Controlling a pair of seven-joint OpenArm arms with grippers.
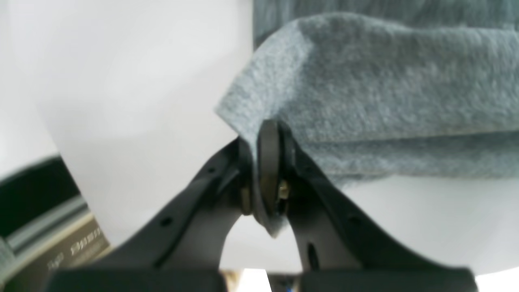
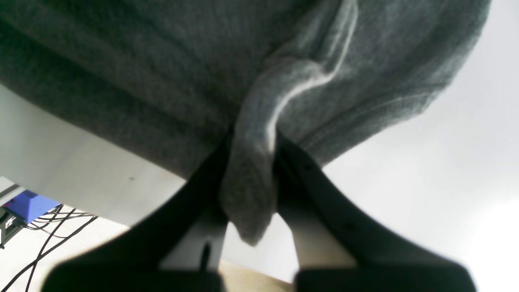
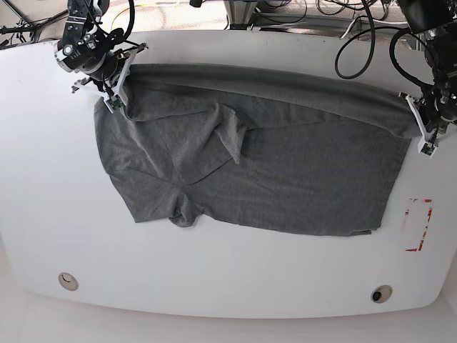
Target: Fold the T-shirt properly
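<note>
Base view gives you the whole white table (image 3: 228,286) — a rounded top, with the T-shirt (image 3: 285,179) spread across its middle and far part. Its far edge is folded over into a long band running from left to right. You can see a sleeve doubled over the body left of centre, and the near hem lying flat. Red tape marks (image 3: 418,225) sit on the table near its right edge, and two small round holes (image 3: 68,280) show near the front corners. Beyond the far edge you have cables (image 3: 357,43) and floor.

Your left gripper (image 3: 428,132), on the right of this view, is clamped on the shirt's far right corner — the left wrist view shows cloth pinched between the pads above bare white table. Your right gripper (image 3: 114,96), at the far left, is clenched on a bunched fold of the shirt. In the right wrist view, a blue box (image 2: 28,205) and black wires (image 2: 52,227) lie past the table edge.
</note>
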